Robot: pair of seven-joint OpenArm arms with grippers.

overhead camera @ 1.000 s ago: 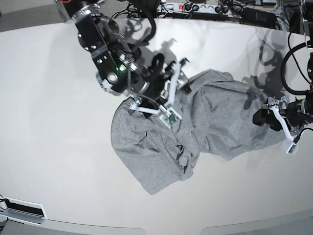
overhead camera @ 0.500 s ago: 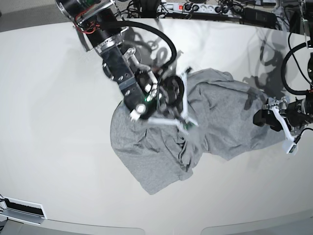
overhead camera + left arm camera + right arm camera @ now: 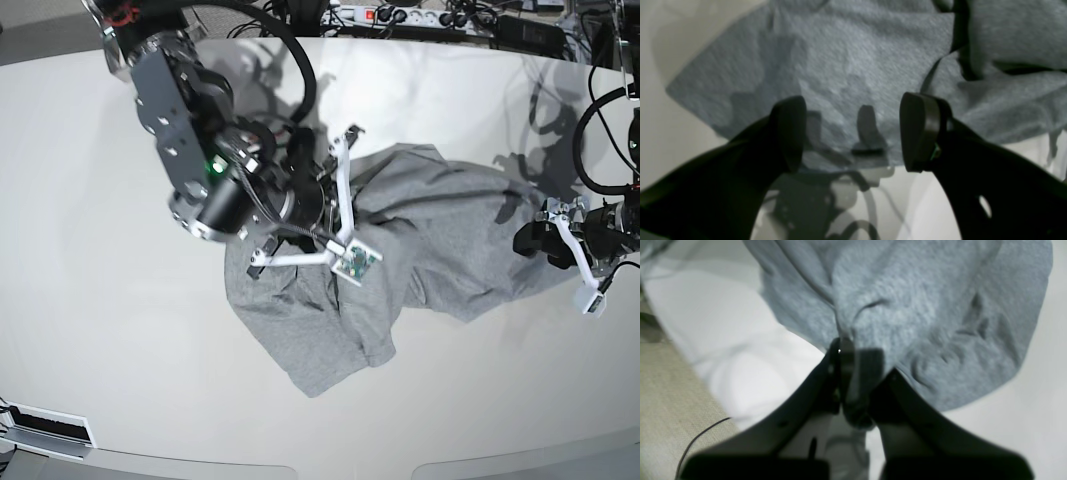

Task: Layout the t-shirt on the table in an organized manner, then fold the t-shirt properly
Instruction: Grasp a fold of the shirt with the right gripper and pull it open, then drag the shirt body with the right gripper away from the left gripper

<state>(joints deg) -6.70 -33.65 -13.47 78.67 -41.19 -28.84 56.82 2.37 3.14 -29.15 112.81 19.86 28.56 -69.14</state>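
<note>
T-shirt (image 3: 400,240) lay crumpled mid-table (image 3: 120,340). Right gripper (image 3: 853,373) pinched tight on fold of grey cloth, lifting it. Left gripper (image 3: 853,133) spread wide at shirt's edge, holding nothing. Cables (image 3: 440,18) behind.

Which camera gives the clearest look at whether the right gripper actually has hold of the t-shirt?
The right wrist view: the right gripper is closed on a pinched fold of the t-shirt. In the base view the arm hides that grasp. The left wrist view shows only the open left gripper near the shirt's edge.
</note>
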